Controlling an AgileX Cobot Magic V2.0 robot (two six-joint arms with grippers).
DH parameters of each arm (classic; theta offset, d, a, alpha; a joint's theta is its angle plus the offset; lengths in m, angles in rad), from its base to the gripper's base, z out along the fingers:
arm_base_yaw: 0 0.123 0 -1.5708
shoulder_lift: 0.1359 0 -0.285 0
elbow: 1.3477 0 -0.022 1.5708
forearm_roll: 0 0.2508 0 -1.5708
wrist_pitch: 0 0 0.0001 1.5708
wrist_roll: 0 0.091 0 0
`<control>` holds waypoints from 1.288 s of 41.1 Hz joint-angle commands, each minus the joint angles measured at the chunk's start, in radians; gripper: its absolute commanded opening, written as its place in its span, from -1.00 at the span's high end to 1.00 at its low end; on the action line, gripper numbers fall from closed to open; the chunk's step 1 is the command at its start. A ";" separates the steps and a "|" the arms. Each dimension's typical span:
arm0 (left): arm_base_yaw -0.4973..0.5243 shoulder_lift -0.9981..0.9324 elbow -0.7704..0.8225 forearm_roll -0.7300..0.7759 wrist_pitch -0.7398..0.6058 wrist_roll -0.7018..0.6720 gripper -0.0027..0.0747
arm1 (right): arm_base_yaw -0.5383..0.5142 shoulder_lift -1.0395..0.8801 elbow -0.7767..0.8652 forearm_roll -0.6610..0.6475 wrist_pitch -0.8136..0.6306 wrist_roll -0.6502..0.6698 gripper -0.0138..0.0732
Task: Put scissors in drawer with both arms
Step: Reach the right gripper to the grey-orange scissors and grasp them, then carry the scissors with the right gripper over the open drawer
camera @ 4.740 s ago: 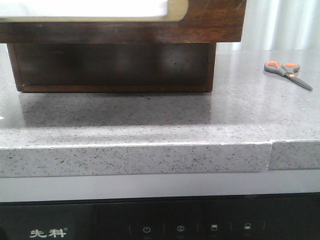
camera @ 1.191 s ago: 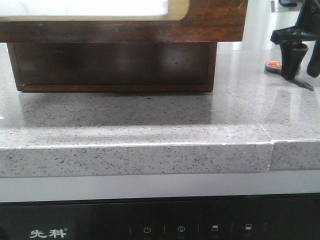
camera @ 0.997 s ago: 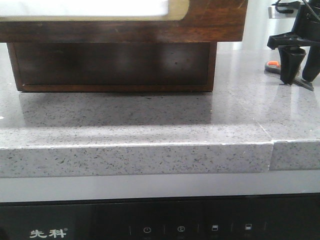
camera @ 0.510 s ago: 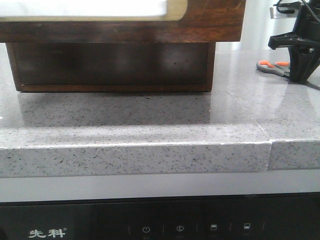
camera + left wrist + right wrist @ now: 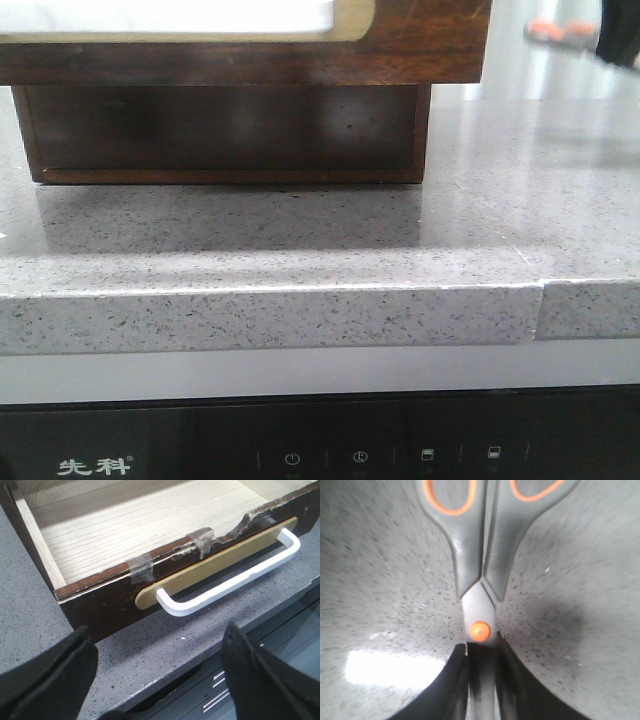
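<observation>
The scissors, grey handles with orange-lined loops, are held by their dark blades in my right gripper, which is shut on them just below the orange pivot. In the front view they are blurred at the top right, lifted off the counter, with the right gripper at the frame edge. The dark brown drawer stands pulled open with a pale wooden floor; its front fills the top of the front view. My left gripper hangs open and empty in front of the drawer's white handle.
A tan plate backs the handle, and clear tape patches the chipped front rim. The grey speckled counter ends in a front edge above a black appliance panel. A seam crosses the counter edge at right.
The right gripper came down over the scissors on the counter, closed on the blades, and has lifted them up and out toward the top right corner. The drawer has not moved.
</observation>
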 commanded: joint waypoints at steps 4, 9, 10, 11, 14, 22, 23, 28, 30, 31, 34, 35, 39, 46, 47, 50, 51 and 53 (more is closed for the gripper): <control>-0.009 0.004 -0.035 0.001 -0.071 -0.004 -0.39 | 0.019 -0.185 -0.027 0.012 -0.068 -0.022 0.55; -0.009 0.004 -0.035 0.001 -0.071 -0.004 -0.39 | 0.043 -0.273 -0.027 0.012 -0.103 -0.039 0.55; -0.009 0.004 -0.035 0.001 -0.071 -0.004 -0.39 | 0.049 -0.288 -0.027 0.012 -0.110 -0.047 0.55; -0.009 0.004 -0.035 0.001 -0.071 -0.004 -0.39 | 0.056 -0.307 -0.027 0.012 -0.115 -0.054 0.55; -0.009 0.004 -0.035 0.001 -0.071 -0.004 -0.39 | 0.076 -0.351 -0.027 0.013 -0.125 -0.057 0.55; -0.009 0.004 -0.035 0.001 -0.071 -0.004 -0.39 | 0.141 -0.450 -0.027 0.035 -0.131 -0.065 0.55; -0.009 0.004 -0.035 0.001 -0.071 -0.004 -0.39 | 0.150 -0.459 -0.027 0.041 -0.133 -0.066 0.55; -0.009 0.004 -0.035 0.001 -0.071 -0.004 -0.39 | 0.215 -0.495 -0.027 0.080 -0.146 -0.136 0.55; -0.009 0.004 -0.035 0.001 -0.071 -0.004 -0.39 | 0.242 -0.498 -0.025 0.098 -0.153 -0.178 0.55; -0.009 0.004 -0.035 0.001 -0.071 -0.004 -0.39 | 0.261 -0.498 -0.025 0.107 -0.156 -0.207 0.55; -0.009 0.004 -0.035 0.001 -0.071 -0.004 -0.39 | 0.310 -0.496 -0.023 0.135 -0.156 -0.276 0.55; -0.009 0.004 -0.035 0.001 -0.071 -0.004 -0.39 | 0.325 -0.494 -0.022 0.145 -0.155 -0.293 0.55; -0.009 0.004 -0.035 0.001 -0.071 -0.004 -0.39 | 0.400 -0.482 -0.022 0.177 -0.154 -0.370 0.55; -0.009 0.004 -0.035 0.001 -0.071 -0.004 -0.39 | 0.503 -0.437 -0.022 0.238 -0.154 -0.512 0.55; -0.009 0.004 -0.035 0.001 -0.071 -0.004 -0.39 | 0.517 -0.430 -0.022 0.250 -0.152 -0.533 0.55; -0.009 0.004 -0.035 0.001 -0.071 -0.004 -0.39 | 0.554 -0.397 -0.022 0.275 -0.146 -0.592 0.55; -0.009 0.004 -0.035 0.001 -0.071 -0.004 -0.39 | 0.564 -0.389 -0.022 0.281 -0.143 -0.608 0.55; -0.009 0.004 -0.035 0.001 -0.071 -0.004 -0.39 | 0.586 -0.366 -0.022 0.281 -0.139 -0.641 0.55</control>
